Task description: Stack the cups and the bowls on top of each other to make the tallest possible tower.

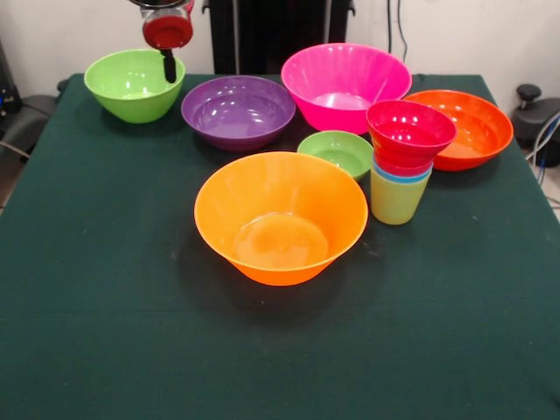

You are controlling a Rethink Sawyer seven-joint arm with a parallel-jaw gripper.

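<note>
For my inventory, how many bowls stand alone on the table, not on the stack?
6: lime green bowl far left, purple bowl, pink bowl, red-orange bowl right, small green bowl centre, big orange bowl nearest. Another could be hidden behind.

You only get the gripper [168, 63] tip; the arm is cut off up top. The tower [403, 166] hides part of the red-orange bowl [468, 127], and its upper nested cups show rims only.

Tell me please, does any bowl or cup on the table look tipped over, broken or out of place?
Nothing stands out. Every loose bowl sits upright on the green table, none cracked or spilled. The tower stands straight, a small red bowl on top. The gripper hangs over the lime green bowl, holding nothing.
</note>
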